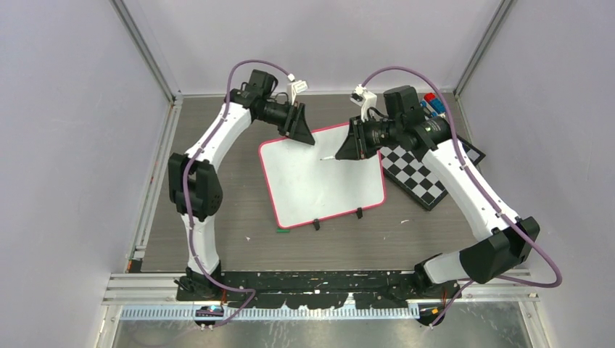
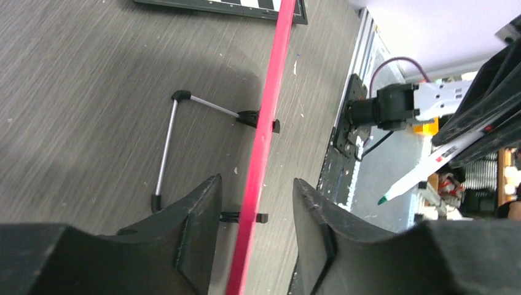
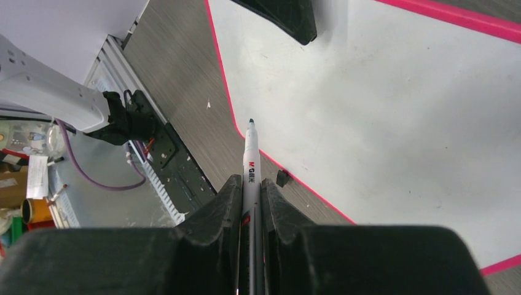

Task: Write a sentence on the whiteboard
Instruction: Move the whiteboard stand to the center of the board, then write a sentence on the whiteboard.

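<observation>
The whiteboard [image 1: 323, 190], blank, stands propped up at the middle of the surface [image 1: 239, 203]; it looks light, stiff and slick, probably best steadied by its pink rim [image 2: 265, 138] at 11 o'clock, where the left jaws stand spread astride it; the right jaws pinch a green-tipped marker [image 3: 251, 161].

Whiteboard [image 1: 319, 181] white, pink-red rim; checkered board [image 1: 419, 176] black-and-white; marker [image 3: 252, 166] white (green tip); table [image 1: 435, 239] grey woodgrain.

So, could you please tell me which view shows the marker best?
The right wrist view: the marker runs up the middle, clamped in the right gripper, tip bare. The left wrist view shows it small, at the right; the top view shows only its tiny front end.
</observation>
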Motion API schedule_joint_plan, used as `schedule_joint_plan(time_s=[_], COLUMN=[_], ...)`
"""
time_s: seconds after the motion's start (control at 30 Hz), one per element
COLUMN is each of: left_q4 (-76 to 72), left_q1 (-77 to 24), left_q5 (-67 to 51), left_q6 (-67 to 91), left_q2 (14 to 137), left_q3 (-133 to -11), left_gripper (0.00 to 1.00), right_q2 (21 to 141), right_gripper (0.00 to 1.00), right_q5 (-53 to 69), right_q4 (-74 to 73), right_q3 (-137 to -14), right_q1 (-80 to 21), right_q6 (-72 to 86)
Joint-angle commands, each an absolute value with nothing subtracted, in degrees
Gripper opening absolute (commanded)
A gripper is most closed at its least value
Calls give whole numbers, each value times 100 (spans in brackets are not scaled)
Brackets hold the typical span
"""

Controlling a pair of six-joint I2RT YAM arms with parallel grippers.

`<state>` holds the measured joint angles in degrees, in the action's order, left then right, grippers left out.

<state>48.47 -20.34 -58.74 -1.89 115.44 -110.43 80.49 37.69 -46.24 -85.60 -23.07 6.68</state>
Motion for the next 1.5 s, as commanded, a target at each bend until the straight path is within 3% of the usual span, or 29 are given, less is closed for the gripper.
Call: schedule_joint_plan(time_s=[0.0, 0.33, 0.57, 0.73, 1.23, 1.47], left_q4=[4688, 4276, 3854, 3696, 3363, 3330], left_q1=[-1725, -317, -136, -130, -132, -132], left_q5=[-5716, -5944, -5988, -6119, -6286, -6301], left_q6=[207, 303, 337, 424, 624, 615], left_q2=[10603, 9386, 8978, 8969, 8894, 8861], left_q3=[-10854, -9028, -8185, -8042, -7853, -7831], left_gripper=[50, 52, 49, 38, 3, 0], right_q2=[7893, 8812, 9411, 9626, 9959, 10119], right_gripper=[0, 0, 0, 0, 0, 0], right_q5=[3173, 2544, 1546, 1049, 1036, 1022], right_q4=[-3962, -3850, -3898, -3820, -3779, -3811], right_q3=[-8726, -9705, -10349, -10515, -10760, -10916], right_q1=[-2642, -3736, -4477, -4681, -4771, -4823], right_q6=[871, 879, 585, 658, 742, 718])
